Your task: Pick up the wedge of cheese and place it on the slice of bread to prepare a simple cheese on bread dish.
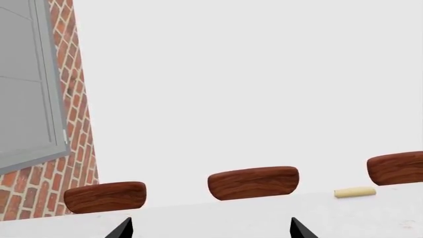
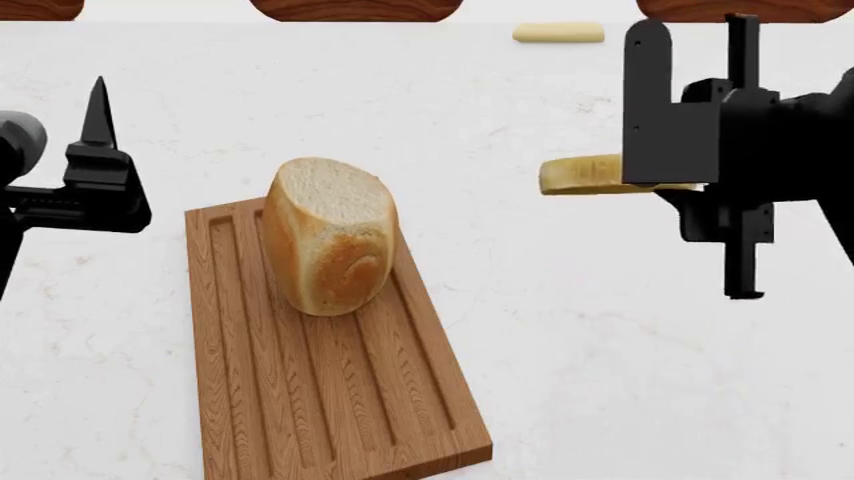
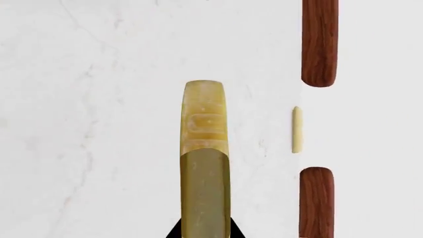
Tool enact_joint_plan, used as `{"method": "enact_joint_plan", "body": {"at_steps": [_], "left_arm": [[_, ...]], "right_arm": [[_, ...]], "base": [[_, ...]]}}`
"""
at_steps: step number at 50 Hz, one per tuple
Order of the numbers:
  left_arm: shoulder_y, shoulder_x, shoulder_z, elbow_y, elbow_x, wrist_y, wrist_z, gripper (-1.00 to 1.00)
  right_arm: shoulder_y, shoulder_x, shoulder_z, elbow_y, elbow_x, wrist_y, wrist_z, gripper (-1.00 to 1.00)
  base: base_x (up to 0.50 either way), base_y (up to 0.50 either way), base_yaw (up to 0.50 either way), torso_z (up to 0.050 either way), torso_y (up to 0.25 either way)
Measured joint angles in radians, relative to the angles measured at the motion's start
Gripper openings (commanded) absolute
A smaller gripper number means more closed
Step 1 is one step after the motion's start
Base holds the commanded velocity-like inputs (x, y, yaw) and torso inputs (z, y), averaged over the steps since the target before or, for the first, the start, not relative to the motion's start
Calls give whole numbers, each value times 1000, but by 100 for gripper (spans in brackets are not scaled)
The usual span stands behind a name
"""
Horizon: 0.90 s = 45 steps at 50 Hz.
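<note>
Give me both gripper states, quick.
Left gripper: open, empty.
Right gripper: shut on the wedge of cheese, held off the counter.

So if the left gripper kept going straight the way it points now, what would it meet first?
Probably the middle wooden chair back: the left gripper points across bare white tabletop toward it. Depth is unclear, so it might pass over it.

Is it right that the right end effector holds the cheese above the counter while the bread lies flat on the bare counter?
Not quite. The head view shows the bread standing on the cutting board, not the bare counter. The right end effector does hold the cheese above the counter.
</note>
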Motion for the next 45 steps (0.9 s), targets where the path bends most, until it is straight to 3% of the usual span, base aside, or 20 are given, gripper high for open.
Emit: {"method": "enact_joint_plan", "body": {"at_steps": [45], "left_arm": [[-1, -18, 8, -5, -36, 4, -26, 100]], "right_arm": [[54, -160, -259, 0, 56, -105, 357, -100]], "base": [[0, 0, 0, 0, 0]]}}
